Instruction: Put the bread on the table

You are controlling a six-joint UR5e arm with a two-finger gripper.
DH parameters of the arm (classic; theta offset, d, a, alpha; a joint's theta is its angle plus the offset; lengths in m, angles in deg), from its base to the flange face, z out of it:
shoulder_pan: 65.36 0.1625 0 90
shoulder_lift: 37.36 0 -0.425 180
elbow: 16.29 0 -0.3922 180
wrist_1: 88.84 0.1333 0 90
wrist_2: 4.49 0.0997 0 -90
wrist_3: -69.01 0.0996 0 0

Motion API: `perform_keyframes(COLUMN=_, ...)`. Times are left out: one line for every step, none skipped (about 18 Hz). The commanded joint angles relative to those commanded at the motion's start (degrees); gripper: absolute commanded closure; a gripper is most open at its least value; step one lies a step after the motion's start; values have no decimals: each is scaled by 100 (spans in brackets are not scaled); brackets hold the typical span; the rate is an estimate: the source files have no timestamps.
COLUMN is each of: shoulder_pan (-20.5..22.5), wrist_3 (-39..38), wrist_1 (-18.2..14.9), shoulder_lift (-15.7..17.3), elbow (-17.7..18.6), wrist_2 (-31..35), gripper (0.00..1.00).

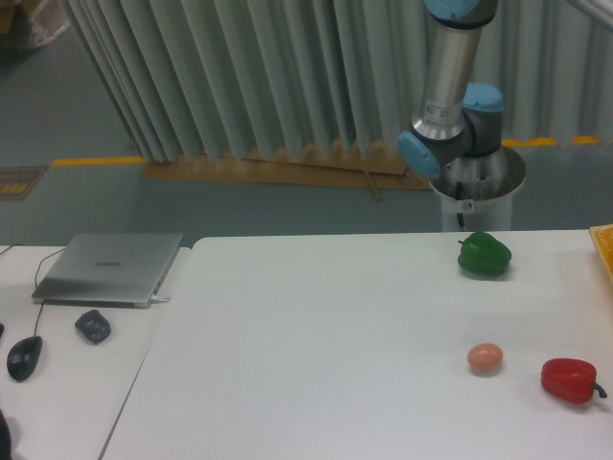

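Lying nearest the camera at the lower right of the frame, a glossy red pepper [569, 379] rests on the white surface [316, 355], with a smooth tan egg [486, 358] just to its left, apart from it. At the lower left, on the narrower white desk [67, 383] that stands beside the surface, a dark mouse [24, 356] sits with its cable running up the frame, and a small dark grey object [93, 326] lies near it. Farther back on that desk a closed silver laptop [108, 268] lies flat. Toward the upper right of the surface a green pepper [484, 255] stands alone, and an orange-yellow edge [604, 251] shows at the right border. Beyond the surface the robot arm [450, 96] rises from its round base out of the top of the frame, in front of grey pleated curtains [239, 77]. Neither the claw nor the bread shows anywhere in view.
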Motion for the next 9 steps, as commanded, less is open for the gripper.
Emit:
perform_keyframes(shoulder_pan=0, wrist_3=-26, wrist_1=16, shoulder_lift=-17, elbow=26, wrist_2=-79, gripper=0)
perform_keyframes(shoulder_pan=0, wrist_3=-96, wrist_1=25, shoulder_lift=-35, elbow=35, wrist_2=-97, gripper=0)
perform_keyframes(shoulder_pan=0, wrist_3=-166, wrist_1=34, shoulder_lift=-70, elbow=35, wrist_2=-106, gripper=0)
perform_keyframes(shoulder_pan=0, wrist_3=-237, wrist_1=25, shoulder_lift=-105, elbow=26, wrist_2=-106, gripper=0)
perform_keyframes(shoulder_pan=-52, wrist_3=-324, wrist_1=25, shoulder_lift=-158, elbow=35, wrist_2=-97, gripper=0)
perform_keyframes(shoulder_pan=-140, wrist_3=-552, wrist_1=25, shoulder_lift=-254, elbow=0, wrist_2=-45, gripper=0)
perform_keyframes(shoulder_pan=-167, wrist_3=-702, wrist_1=25, shoulder_lift=-324, elbow=-18, wrist_2=-18, gripper=0)
perform_keyframes(shoulder_pan=-176, wrist_3=-738, wrist_1=16, shoulder_lift=-351, elbow=-35, wrist_2=8, gripper=0)
perform_keyframes(shoulder_pan=-167, wrist_3=-730, wrist_1=-1, shoulder_lift=-352, elbow=-53, wrist_2=-1, gripper=0)
